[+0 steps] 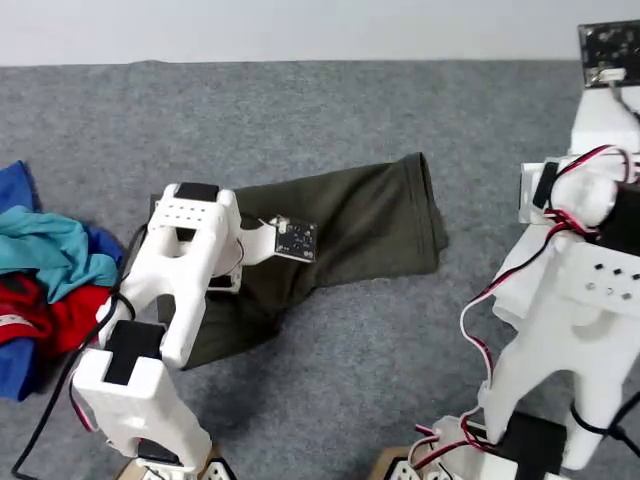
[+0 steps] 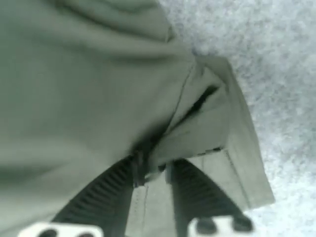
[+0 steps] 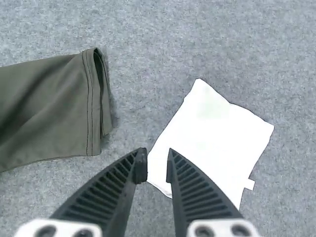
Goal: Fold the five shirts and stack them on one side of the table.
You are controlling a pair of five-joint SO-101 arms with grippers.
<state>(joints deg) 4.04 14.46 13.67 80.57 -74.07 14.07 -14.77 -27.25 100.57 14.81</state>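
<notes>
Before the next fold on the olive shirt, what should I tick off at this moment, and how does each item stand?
1. Left end effector grips the olive shirt: not yet, its fingers are still closing on the fabric.
2. Olive shirt lies flat: not ok, it is bunched and creased under the left arm.
3. Right end effector is free to help: ok, it holds nothing and hangs over the edge of the white folded shirt.
4. Stack is clear of the fold: ok, the white folded shirt lies apart from the olive shirt's hem.
5. Shirts left to fold: cannot tell how many, as the pile of shirts is tangled blue, teal and red.
</notes>
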